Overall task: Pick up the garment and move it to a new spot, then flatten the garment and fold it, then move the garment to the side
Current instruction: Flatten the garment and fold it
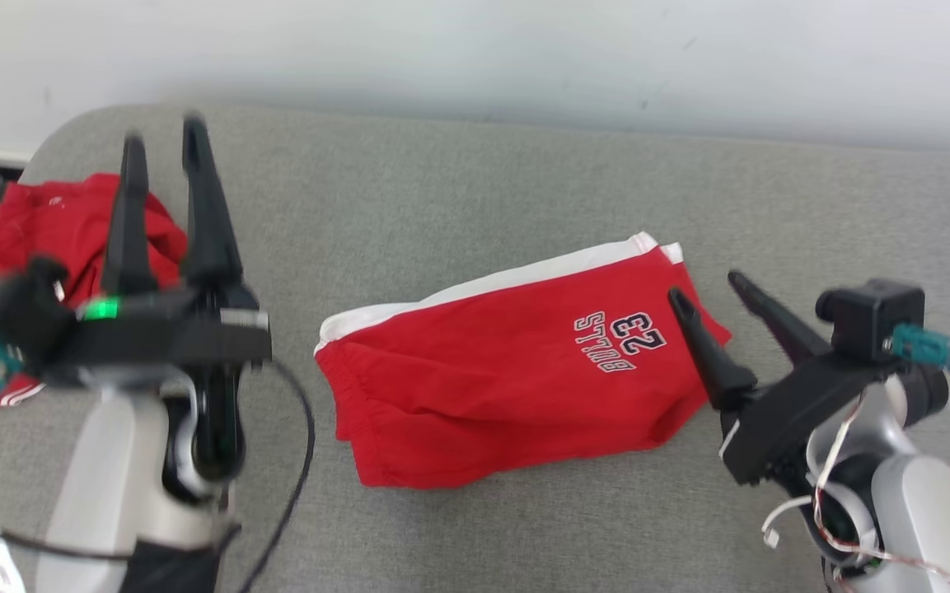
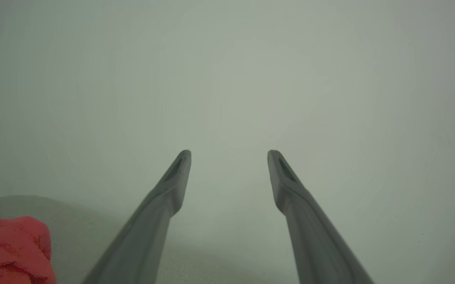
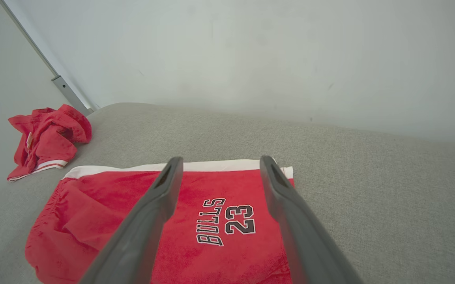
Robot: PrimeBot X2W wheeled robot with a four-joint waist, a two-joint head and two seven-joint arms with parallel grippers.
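Observation:
The garment (image 1: 516,362) is a pair of red shorts with a white side stripe and "BULLS 23" print, lying folded in the middle of the grey cushion; in the right wrist view the garment (image 3: 195,221) lies below my fingers. My right gripper (image 1: 704,290) hovers open at the shorts' right edge, pointing toward them, holding nothing; from its own wrist the right gripper (image 3: 218,159) frames the print. My left gripper (image 1: 163,140) is raised at the left, open and empty, fingers pointing at the wall. In its own view the left gripper (image 2: 229,152) faces bare wall.
A second, crumpled red garment (image 1: 63,239) lies at the far left of the cushion, behind my left arm, and shows as a red heap (image 3: 45,138) and a red corner (image 2: 10,248). A pale wall (image 1: 475,58) rises behind the grey cushion (image 1: 458,189).

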